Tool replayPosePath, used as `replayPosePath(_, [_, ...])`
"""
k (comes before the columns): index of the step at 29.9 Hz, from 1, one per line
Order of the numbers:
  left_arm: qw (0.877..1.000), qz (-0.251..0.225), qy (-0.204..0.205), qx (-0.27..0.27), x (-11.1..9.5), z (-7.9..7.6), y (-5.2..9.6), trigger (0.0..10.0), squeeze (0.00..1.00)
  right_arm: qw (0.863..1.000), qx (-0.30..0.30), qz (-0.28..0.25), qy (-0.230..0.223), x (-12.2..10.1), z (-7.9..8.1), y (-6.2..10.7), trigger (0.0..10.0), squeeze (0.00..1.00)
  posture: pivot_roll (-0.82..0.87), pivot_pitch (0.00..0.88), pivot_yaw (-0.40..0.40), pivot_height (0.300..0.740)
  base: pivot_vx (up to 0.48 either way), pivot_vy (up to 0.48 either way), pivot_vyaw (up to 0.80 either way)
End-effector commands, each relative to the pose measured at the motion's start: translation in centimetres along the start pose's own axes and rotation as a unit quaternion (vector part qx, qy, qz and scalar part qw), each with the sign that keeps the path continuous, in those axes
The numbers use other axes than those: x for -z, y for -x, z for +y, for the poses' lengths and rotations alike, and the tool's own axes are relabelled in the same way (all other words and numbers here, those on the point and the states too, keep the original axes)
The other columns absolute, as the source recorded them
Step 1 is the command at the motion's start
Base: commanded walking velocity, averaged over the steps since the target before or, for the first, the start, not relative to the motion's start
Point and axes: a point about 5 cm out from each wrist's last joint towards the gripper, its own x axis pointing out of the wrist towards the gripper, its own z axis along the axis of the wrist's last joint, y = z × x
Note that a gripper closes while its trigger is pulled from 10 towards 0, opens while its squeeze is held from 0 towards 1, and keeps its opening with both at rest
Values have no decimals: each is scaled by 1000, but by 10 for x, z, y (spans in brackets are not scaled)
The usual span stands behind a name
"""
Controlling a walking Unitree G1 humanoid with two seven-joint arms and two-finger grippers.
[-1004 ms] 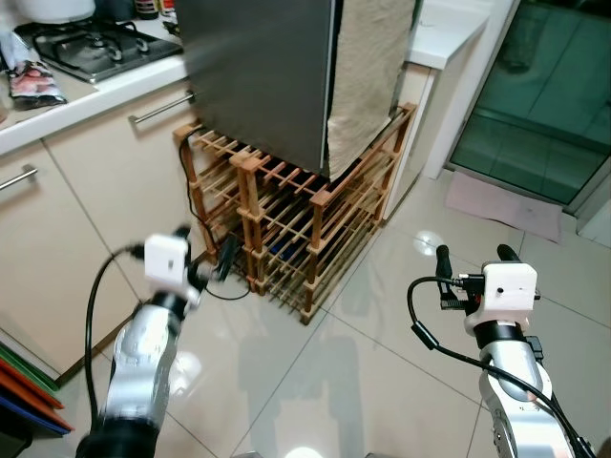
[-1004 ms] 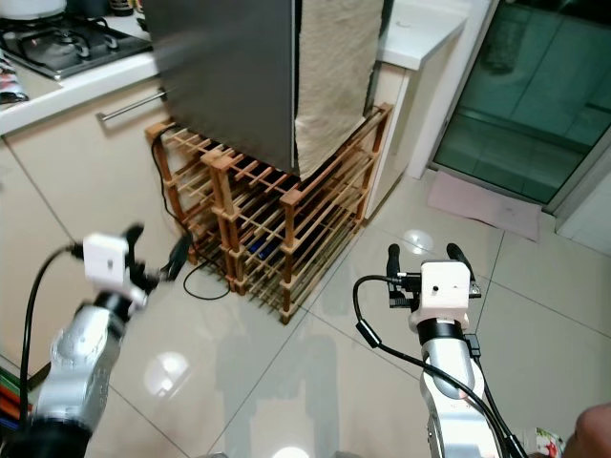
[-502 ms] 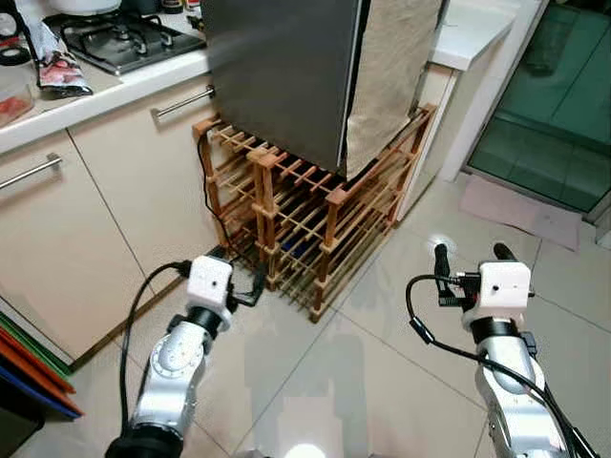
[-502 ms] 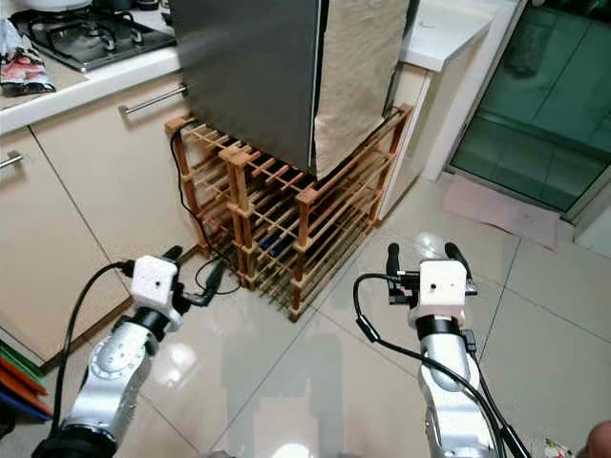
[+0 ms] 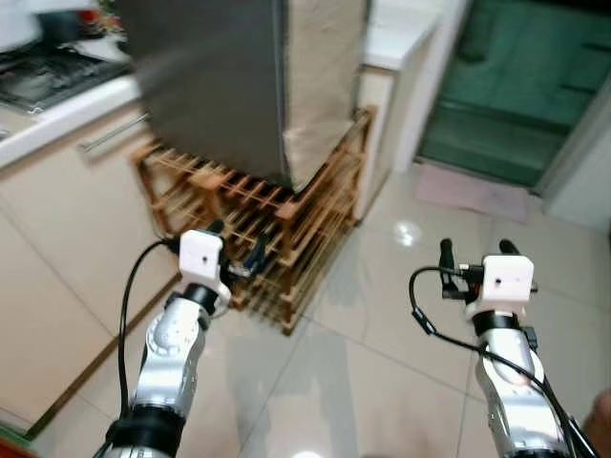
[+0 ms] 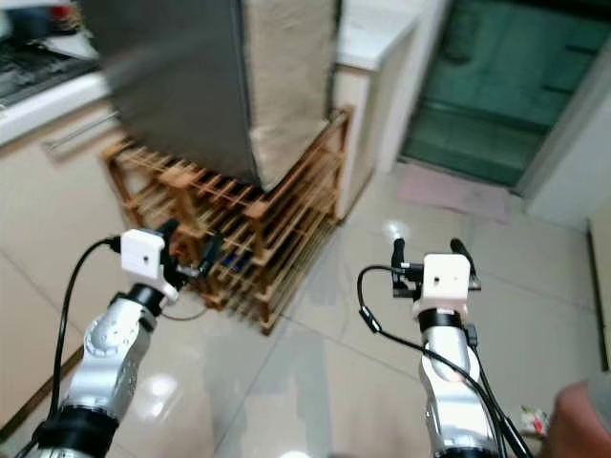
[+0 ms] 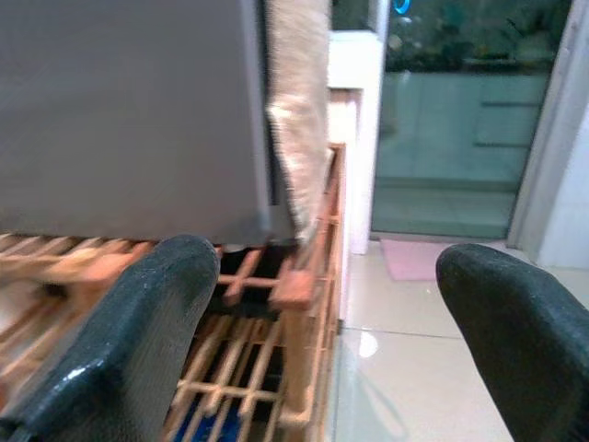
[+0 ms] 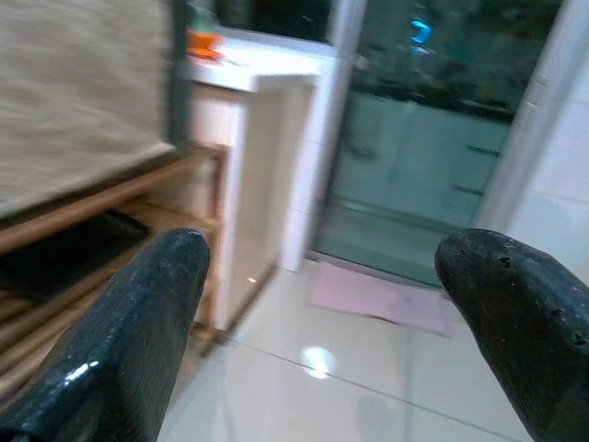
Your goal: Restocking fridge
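I see my left end effector (image 5: pixel 234 250) spread empty facing the rack (image 5: pixel 277 205) under the fridge (image 5: pixel 205 81); right end effector (image 5: pixel 474 250) spread empty over floor (image 5: pixel 382 324).

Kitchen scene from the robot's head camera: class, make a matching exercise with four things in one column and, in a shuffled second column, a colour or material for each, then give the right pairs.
Things:
1. fridge
2. rack under the fridge
3. cloth hanging on the fridge
4. floor mat by the glass door

Colour or material:
A. pale pink
B. beige, rough weave
C. dark grey metal
D. brown wooden slats

Pairs: 1-C, 2-D, 3-B, 4-A
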Motion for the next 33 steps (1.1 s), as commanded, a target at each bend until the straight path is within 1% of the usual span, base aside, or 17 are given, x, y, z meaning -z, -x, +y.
replayPosePath(1, [1000,5,7,10,2,-8,-2,10000,0,1000,-9,-15,-2,-6,4,-6,10000,0,-48,0,0,719,480,0,-594])
replayPosePath(4, [1000,1,8,15,-1,-11,-4,10000,0,1000,-17,-5,-1,-2,7,-6,10000,0,-37,0,-10,719,480,0,-594])
replayPosePath(7, [1000,2,7,11,-2,-9,-6,10000,0,1000,-23,-6,-5,-2,8,-6,10000,0,-34,0,-11,711,480,0,0])
replayPosePath(9, [1000,2,11,3,-3,-6,-8,10000,0,999,-36,-1,-5,-1,11,-7,10000,0,-34,0,-11,711,480,0,0])
replayPosePath(11, [1000,-1,11,0,-5,-5,-10,10000,0,999,-46,0,-13,0,14,-7,10000,0,-31,0,-15,711,465,0,0])
replayPosePath(12, [1000,-3,10,1,-6,-4,-10,10000,0,998,-61,4,-19,1,16,-5,10000,0,-31,0,-14,711,465,0,0])
replayPosePath(13, [1000,-3,10,1,-6,-4,-10,10000,0,998,-61,4,-19,1,16,-5,10000,0,-31,0,-14,711,465,0,0])
replayPosePath(14, [1000,-4,9,4,-7,-5,-11,10000,0,990,-137,30,-28,9,32,2,10000,0,-35,0,-11,711,465,0,0])
replayPosePath(15, [1000,-4,8,7,-7,-6,-11,10000,0,985,-165,38,-29,11,37,4,10000,0,-35,0,-11,711,461,0,0])
replayPosePath(16, [1000,0,0,21,-7,-8,-12,10000,0,978,-197,59,-30,17,39,6,10000,0,-37,0,-10,711,465,0,0])
replayPosePath(19, [999,10,-8,30,-5,-12,-13,10000,0,978,-194,65,-31,20,35,4,10000,0,-37,0,-10,711,458,0,0])
replayPosePath(20, [999,10,-20,27,-7,-12,-14,10000,0,979,-191,62,-24,19,33,4,10000,0,-33,0,-11,711,0,0,0])
replayPosePath(25, [1000,0,-13,14,-12,-11,-17,10000,0,982,-182,53,-20,17,31,2,10000,0,-33,0,-14,711,0,0,0])
replayPosePath(27, [1000,-2,-14,9,-15,-9,-20,10000,0,982,-183,53,-22,16,31,2,10000,0,-33,0,-14,711,0,0,0])
replayPosePath(29, [1000,-6,-5,-4,-19,-7,-24,10000,0,981,-186,45,-21,13,32,1,10000,0,-33,0,-14,711,0,0,0])
replayPosePath(30, [1000,-5,-4,-15,-22,-4,-27,10000,0,983,-177,33,-24,9,31,-1,10000,0,-35,0,-13,711,0,0,0])
replayPosePath(33, [1000,-11,-7,-8,-28,-4,-32,10000,0,987,-158,23,-32,4,29,-4,10000,0,-36,0,-11,711,0,0,0])
